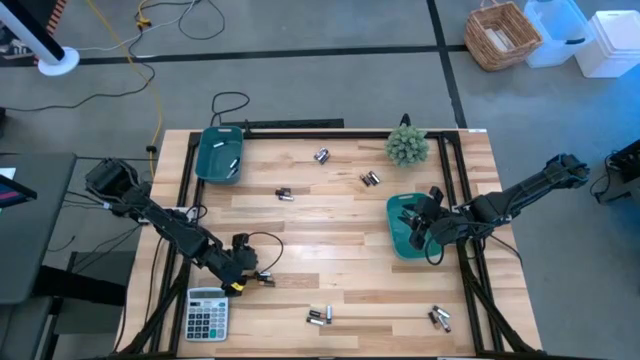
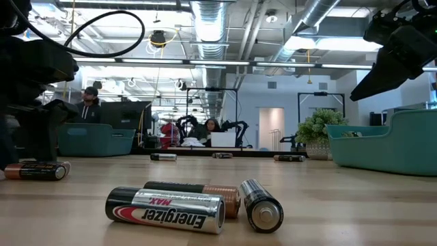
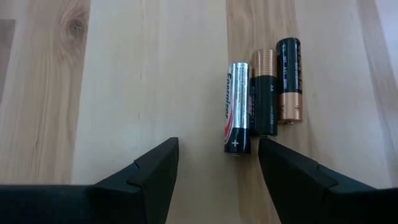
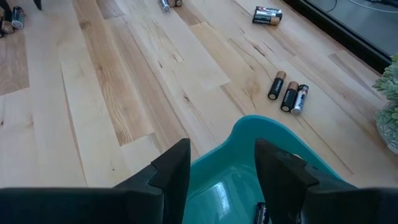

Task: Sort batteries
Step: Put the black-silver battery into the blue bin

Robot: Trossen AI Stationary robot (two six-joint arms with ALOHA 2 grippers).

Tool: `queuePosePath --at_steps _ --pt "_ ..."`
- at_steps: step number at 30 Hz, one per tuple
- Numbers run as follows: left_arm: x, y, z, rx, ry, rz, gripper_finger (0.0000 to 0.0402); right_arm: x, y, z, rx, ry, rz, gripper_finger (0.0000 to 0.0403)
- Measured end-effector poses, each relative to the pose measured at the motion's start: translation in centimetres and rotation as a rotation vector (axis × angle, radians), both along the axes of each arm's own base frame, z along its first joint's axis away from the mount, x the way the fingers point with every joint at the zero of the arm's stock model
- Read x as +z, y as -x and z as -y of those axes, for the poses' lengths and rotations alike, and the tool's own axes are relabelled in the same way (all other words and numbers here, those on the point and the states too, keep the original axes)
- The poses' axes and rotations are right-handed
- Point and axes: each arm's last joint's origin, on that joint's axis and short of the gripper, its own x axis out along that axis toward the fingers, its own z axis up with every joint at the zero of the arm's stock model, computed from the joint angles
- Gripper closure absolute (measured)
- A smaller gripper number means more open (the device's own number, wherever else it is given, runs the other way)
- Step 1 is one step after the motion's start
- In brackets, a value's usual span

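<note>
Three batteries (image 3: 263,93), one silver and two dark with copper ends, lie side by side on the wooden table (image 1: 340,250). My left gripper (image 3: 217,163) stands open just short of them, tilted down, near the table's front left (image 1: 242,270). The silver battery's (image 3: 236,107) end lies close to one fingertip, with a gap. My right gripper (image 4: 221,165) is open above the right teal bin (image 4: 249,155), at the table's right (image 1: 418,228). Other batteries lie in small groups (image 1: 320,317), (image 1: 440,318), (image 1: 370,178), (image 1: 322,155), (image 1: 284,193).
A second teal bin (image 1: 220,155) stands at the far left. A grey calculator (image 1: 207,313) lies at the front left, next to my left arm. A small green plant (image 1: 407,147) stands at the far right. Bare wood lies mid-table.
</note>
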Motion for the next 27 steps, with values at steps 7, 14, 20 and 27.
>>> queuePosePath --at_steps 7,14,20,27 --pt "0.04 -0.05 0.01 -0.002 -0.006 0.01 0.0185 0.01 0.0 0.0 0.0 -0.001 0.0 0.0214" --pt "0.02 -0.04 -0.01 0.0 -0.01 0.009 0.0185 0.01 -0.01 0.0 0.0 -0.001 0.001 0.0214" --pt "0.01 -0.07 -0.09 0.005 -0.011 0.008 0.0185 0.01 -0.01 0.0 0.0 -0.001 0.001 0.0214" --pt "0.01 -0.26 -0.4 0.026 -0.009 0.008 0.0189 0.02 -0.01 0.0 -0.001 -0.002 0.002 0.0214"
